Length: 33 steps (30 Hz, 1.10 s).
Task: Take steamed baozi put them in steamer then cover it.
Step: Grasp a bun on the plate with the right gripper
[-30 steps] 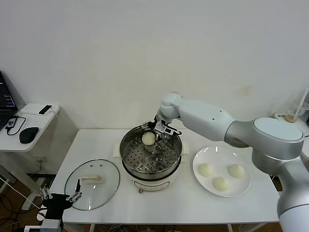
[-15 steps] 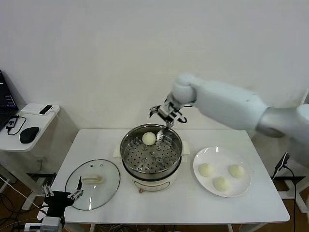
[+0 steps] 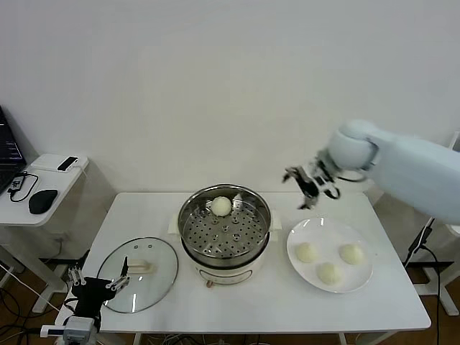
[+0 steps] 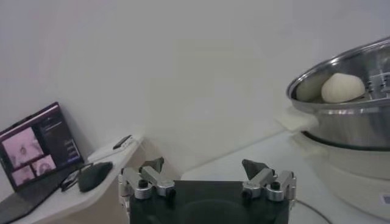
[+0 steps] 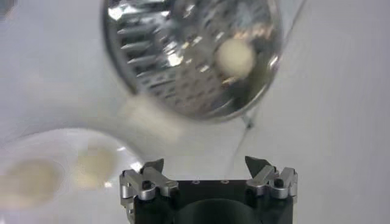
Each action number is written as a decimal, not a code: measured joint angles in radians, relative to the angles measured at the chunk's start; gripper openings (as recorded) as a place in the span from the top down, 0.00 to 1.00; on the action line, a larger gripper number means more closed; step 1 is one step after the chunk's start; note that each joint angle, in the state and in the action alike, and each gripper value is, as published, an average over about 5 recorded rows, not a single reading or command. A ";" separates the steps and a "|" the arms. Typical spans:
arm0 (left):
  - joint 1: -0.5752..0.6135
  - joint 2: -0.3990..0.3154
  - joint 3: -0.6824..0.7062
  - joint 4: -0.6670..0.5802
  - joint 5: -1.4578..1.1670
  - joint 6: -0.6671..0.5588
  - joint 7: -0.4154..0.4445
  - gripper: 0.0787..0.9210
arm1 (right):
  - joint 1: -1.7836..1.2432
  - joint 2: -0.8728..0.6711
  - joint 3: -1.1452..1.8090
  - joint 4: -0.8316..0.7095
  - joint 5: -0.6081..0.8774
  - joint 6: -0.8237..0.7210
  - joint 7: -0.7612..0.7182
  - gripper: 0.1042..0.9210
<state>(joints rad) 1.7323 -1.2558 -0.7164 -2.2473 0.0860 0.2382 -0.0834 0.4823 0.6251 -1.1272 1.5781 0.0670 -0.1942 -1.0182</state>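
above the plate's (image 3: 363, 275) far rim the right claw (image 3: 310, 184) hangs released and empty, three baozi (image 3: 307, 252) just below it, nearer than the left claw (image 3: 95, 291).

White desk (image 3: 251, 305) carries three things in row: glass cover (image 3: 137, 273) lying flat at left, steamer (image 3: 225, 233) at centre, white plate (image 3: 330, 254) at right.
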 measured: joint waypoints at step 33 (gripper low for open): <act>0.012 -0.010 -0.020 0.008 0.003 0.007 0.005 0.12 | -0.554 0.039 0.320 -0.162 -0.176 -0.099 0.044 0.12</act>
<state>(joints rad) 1.7448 -1.2654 -0.7360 -2.2393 0.0893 0.2454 -0.0789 -0.0719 0.6637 -0.8071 1.4163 -0.1094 -0.2937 -0.9744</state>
